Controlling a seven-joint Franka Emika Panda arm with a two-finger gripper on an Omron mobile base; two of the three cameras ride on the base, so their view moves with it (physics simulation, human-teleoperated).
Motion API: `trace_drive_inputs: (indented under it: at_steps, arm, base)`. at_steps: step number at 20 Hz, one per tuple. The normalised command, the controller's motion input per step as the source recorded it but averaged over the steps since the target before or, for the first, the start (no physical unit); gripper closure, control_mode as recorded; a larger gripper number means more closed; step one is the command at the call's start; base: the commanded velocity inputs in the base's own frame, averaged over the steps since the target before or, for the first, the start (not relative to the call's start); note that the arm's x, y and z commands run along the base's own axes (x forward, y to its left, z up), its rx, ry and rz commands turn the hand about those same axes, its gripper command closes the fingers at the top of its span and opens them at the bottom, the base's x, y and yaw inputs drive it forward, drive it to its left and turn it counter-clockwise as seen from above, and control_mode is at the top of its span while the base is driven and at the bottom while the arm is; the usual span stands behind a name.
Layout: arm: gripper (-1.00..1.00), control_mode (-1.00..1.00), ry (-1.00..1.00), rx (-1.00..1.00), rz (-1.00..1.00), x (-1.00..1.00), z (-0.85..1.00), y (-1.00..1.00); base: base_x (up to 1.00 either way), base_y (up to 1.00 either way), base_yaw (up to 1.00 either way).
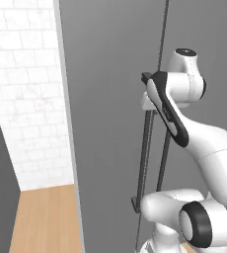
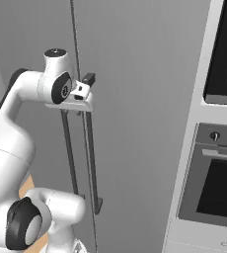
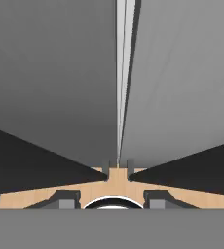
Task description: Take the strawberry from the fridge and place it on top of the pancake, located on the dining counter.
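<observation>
Two grey doors of the fridge (image 1: pixel 110 99) stand shut or all but shut, with only a thin pale seam (image 3: pixel 120 73) between them, so the strawberry is hidden; I judge it sits on a shelf inside. The gripper (image 2: pixel 86 86) hangs at the top of the two dark bar handles (image 2: pixel 92 158), close against the doors and pointing down along the seam. In the hand view its fingertips (image 3: pixel 65 198) stand a little apart with nothing between them, the handles running away on either side; no handle is clamped.

The handle is stiff and gives a firm hold, though a smooth bar can slip through the pads if the pull is not square. The strawberry, by contrast, is likely tiny, light, soft and easy to bruise or roll. It probably wants a gentle pinch across its widest part, from above, closing only until it stops slipping.
</observation>
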Motion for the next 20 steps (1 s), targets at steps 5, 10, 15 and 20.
trace_drive_inputs:
  at_steps: [5, 10, 15, 20]
  arm:
    - [-1.00, 1.00, -0.01, 0.00, 0.00, -0.01, 0.00, 0.00]
    - [-1.00, 1.00, 0.00, 0.00, 0.00, 0.00, 0.00, 0.00]
    - [-1.00, 1.00, 0.00, 0.00, 0.00, 0.00, 0.00, 0.00]
    - [-1.00, 1.00, 0.00, 0.00, 0.00, 0.00, 0.00, 0.00]
  base:
    - [-0.55, 0.02, 0.00]
    - [-0.93, -0.06, -0.04]
    - [-0.24, -0.39, -0.01]
    - [0.01, -0.29, 0.03]
